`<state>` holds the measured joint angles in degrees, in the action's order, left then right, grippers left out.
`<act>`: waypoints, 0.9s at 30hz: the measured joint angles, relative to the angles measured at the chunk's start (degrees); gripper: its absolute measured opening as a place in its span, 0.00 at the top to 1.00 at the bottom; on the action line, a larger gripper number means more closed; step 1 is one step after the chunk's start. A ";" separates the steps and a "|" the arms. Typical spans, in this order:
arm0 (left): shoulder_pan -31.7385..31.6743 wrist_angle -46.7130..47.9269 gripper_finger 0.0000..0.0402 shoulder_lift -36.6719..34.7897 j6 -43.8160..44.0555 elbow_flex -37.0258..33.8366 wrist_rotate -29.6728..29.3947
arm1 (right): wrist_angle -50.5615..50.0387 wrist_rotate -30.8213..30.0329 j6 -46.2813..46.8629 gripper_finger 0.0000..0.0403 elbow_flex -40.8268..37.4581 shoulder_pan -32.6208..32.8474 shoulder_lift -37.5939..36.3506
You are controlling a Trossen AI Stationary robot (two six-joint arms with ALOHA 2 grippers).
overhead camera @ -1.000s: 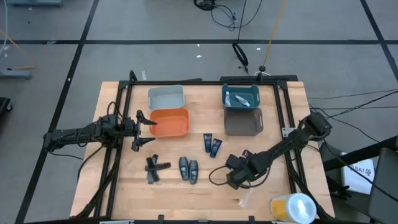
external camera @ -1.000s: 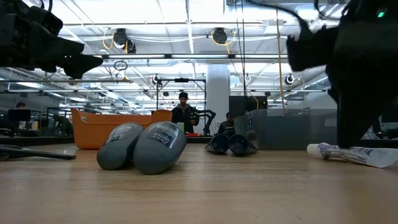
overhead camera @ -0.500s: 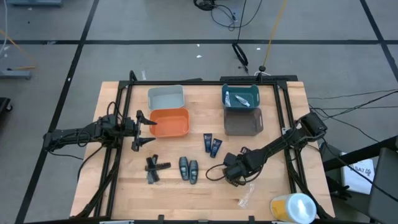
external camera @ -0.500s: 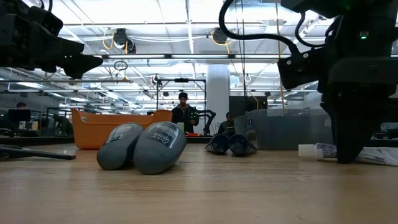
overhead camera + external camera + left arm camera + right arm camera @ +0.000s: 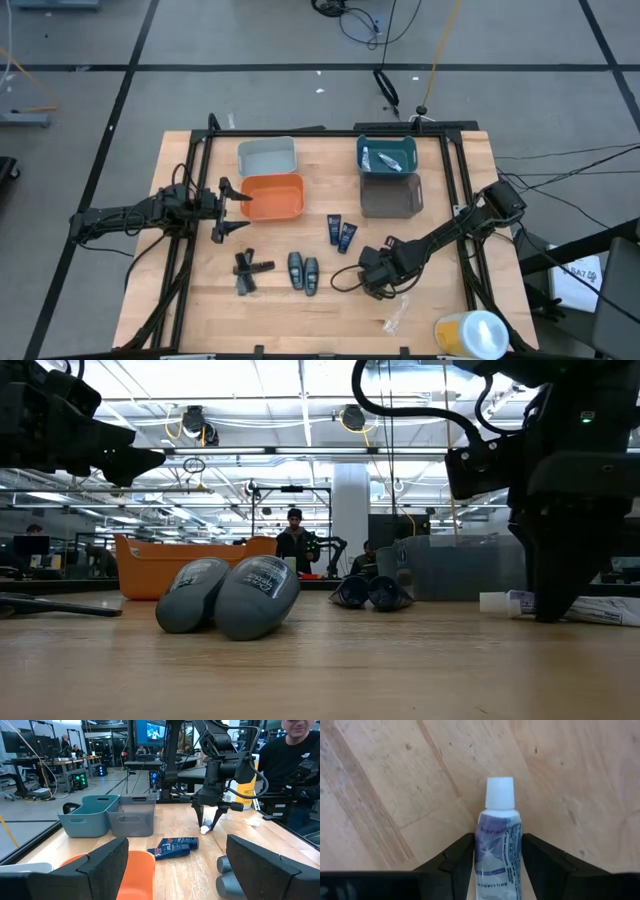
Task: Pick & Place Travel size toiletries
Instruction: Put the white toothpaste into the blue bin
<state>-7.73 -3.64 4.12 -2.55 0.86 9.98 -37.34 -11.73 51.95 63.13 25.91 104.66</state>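
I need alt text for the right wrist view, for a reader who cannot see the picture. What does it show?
A small silvery-white tube with a white cap lies on the wooden table, between the two dark fingers of the right gripper, one finger on each side of it. The cap points away from the camera. Nothing else is in view.

Dark jointed arms, looping black cables (image 5: 347, 276).

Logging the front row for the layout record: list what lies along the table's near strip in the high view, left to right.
Black stick pieces → dark grey oval pieces → right gripper over a silvery-white tube → clear wrapper → yellow-and-white cylinder.
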 joint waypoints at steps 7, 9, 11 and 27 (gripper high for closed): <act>-0.02 0.00 0.18 0.00 0.00 0.00 0.00 | 1.02 -1.81 0.55 0.61 -0.02 0.00 0.07; 0.00 0.02 0.18 -0.02 0.00 0.00 0.00 | 1.41 -1.85 0.59 0.61 -0.02 -0.02 0.07; -0.02 0.02 0.18 -0.02 0.00 0.00 0.00 | 1.55 -1.98 0.54 0.61 -0.02 -0.02 0.07; -0.02 0.02 0.18 0.00 0.00 0.00 0.00 | 1.75 0.83 0.41 0.65 0.00 -0.17 0.07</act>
<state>-7.75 -3.62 4.12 -2.55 0.86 9.98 -35.59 -10.90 52.36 63.13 25.74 104.73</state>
